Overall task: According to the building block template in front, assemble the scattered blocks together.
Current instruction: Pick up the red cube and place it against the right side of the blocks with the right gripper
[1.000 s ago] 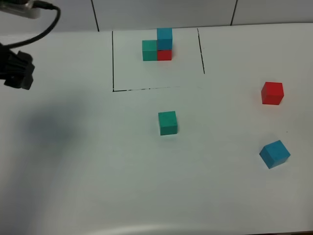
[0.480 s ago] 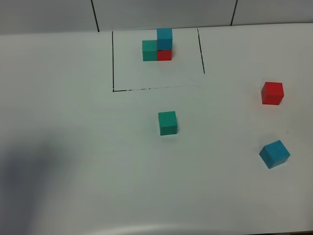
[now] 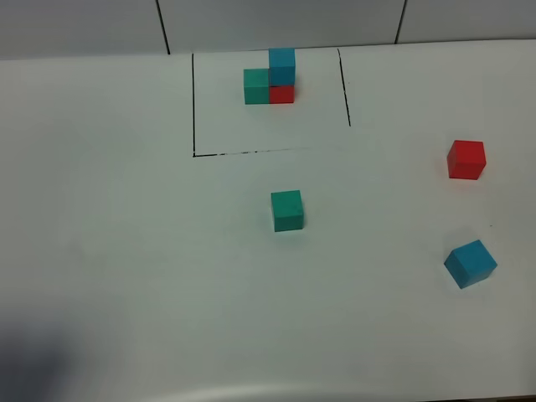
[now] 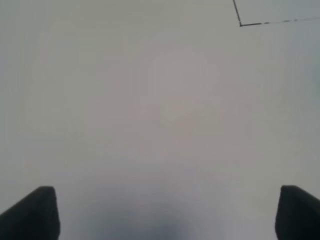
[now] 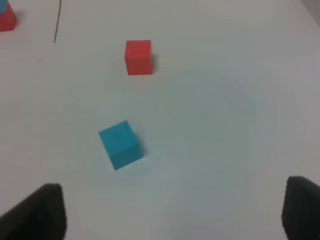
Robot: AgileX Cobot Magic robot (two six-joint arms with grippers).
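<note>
While the left pincer (image 4: pixel 169 210) gapes empty, the right pincer (image 5: pixel 172 205), also wide, should align squarely over the red block (image 3: pixel 466 159) on the right, then seat it flush against the central green block (image 3: pixel 287 210), per the template (image 3: pixel 270 79).

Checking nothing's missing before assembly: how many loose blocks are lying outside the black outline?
3. The green block lies just in front of the outline, mid-table; the red block sits far right; the blue block lies nearer the front edge, turned askew. None seems hidden.
</note>
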